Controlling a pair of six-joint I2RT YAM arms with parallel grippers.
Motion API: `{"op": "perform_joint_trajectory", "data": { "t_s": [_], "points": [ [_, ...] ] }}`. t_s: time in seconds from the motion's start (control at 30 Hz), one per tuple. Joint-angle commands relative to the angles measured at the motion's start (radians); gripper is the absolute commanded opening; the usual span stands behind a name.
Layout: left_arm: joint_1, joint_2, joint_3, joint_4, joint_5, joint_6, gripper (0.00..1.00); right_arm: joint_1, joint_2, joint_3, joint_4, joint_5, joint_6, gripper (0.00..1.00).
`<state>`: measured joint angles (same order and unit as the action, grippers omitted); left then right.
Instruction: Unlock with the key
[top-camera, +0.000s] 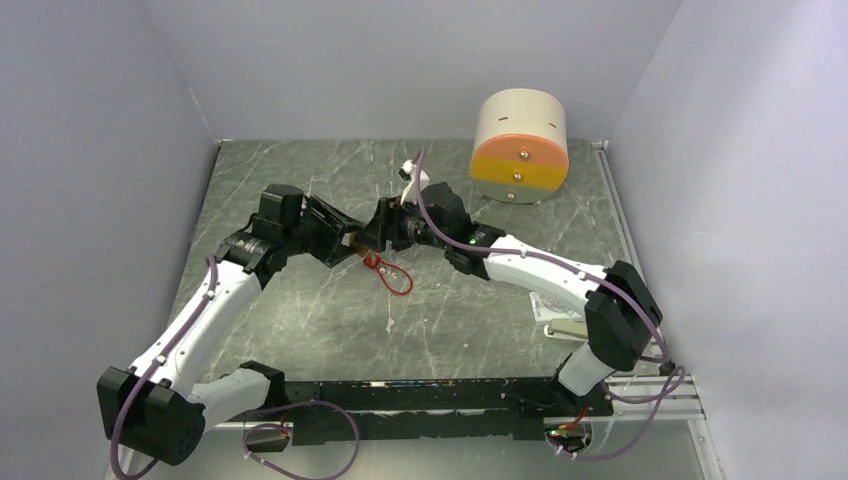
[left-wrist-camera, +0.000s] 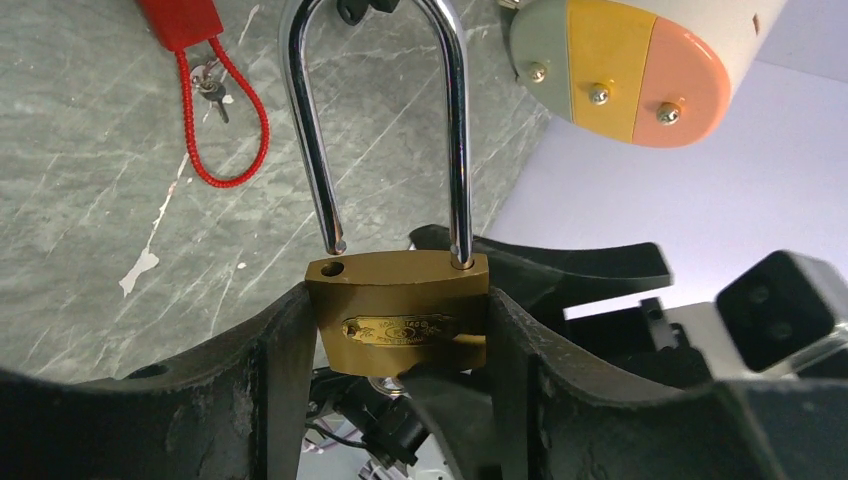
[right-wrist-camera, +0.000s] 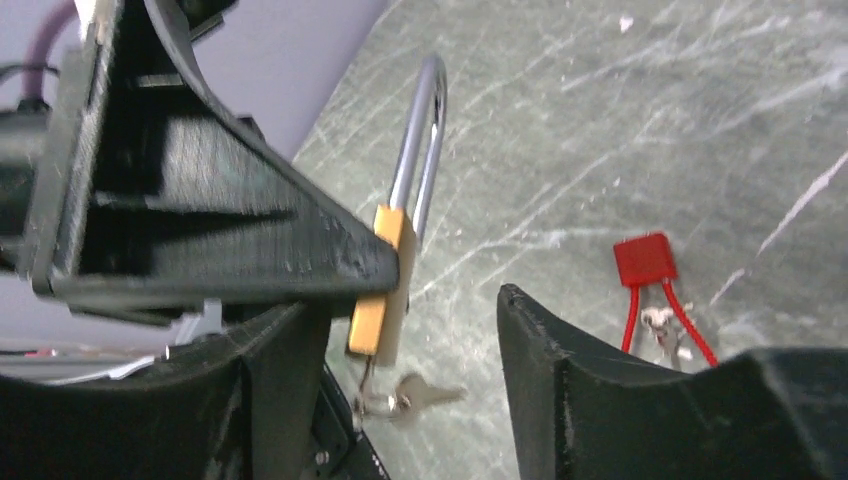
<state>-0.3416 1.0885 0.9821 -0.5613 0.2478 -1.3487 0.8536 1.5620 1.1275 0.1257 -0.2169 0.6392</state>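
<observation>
Padlock shackle-first, away from left gripper

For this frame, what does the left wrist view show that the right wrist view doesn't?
Only the left wrist: the padlock face-on, gripped across its brass body by the left gripper, one leg of the shackle lifted clear of its hole, plus the drum with coloured panels. Only the right wrist: the lock edge-on, the key plainly sticking out beneath it, and the right gripper open. Both: the padlock, the red tag with its cord, and the marbled table.
</observation>
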Motion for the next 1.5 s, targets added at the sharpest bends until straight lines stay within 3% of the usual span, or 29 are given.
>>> {"op": "perform_joint_trajectory", "data": {
  "t_s": [0.0,0.1,0.3,0.33,0.4,0.5,0.57,0.8,0.93,1.17,1.47],
  "points": [
    [0.005,-0.019,0.052,0.053,0.048,-0.011,0.24,0.008,0.044,0.107,0.056,0.046,-0.023,0.60],
    [0.009,-0.025,0.054,0.052,0.058,-0.015,0.24,0.015,0.063,0.109,0.082,0.035,-0.011,0.50],
    [0.029,-0.044,0.059,0.052,0.073,-0.008,0.31,0.016,0.056,0.092,0.117,-0.013,0.047,0.11],
    [0.032,-0.047,0.059,0.048,0.072,-0.004,0.36,0.014,0.047,0.085,0.122,-0.015,0.052,0.06],
    [0.039,-0.056,0.059,0.036,0.065,0.006,0.56,0.008,0.022,0.068,0.137,-0.030,0.052,0.00],
    [0.049,-0.075,0.051,0.032,0.055,0.038,0.85,-0.018,-0.030,0.009,0.197,-0.096,0.067,0.00],
    [0.056,-0.094,0.035,0.045,0.068,0.070,0.93,-0.066,-0.063,-0.057,0.321,-0.182,0.146,0.00],
    [0.081,-0.199,-0.102,0.250,0.197,0.105,0.93,-0.164,-0.116,-0.167,0.632,-0.399,0.421,0.00],
    [0.084,-0.220,-0.135,0.341,0.220,0.142,0.83,-0.201,-0.151,-0.196,0.752,-0.454,0.571,0.00],
    [0.086,-0.135,-0.102,0.521,0.271,0.137,0.58,-0.204,-0.187,-0.219,0.880,-0.529,0.753,0.00],
    [0.085,-0.047,-0.048,0.722,0.323,0.137,0.55,-0.179,-0.199,-0.216,0.878,-0.521,0.796,0.00]
  ]
}}
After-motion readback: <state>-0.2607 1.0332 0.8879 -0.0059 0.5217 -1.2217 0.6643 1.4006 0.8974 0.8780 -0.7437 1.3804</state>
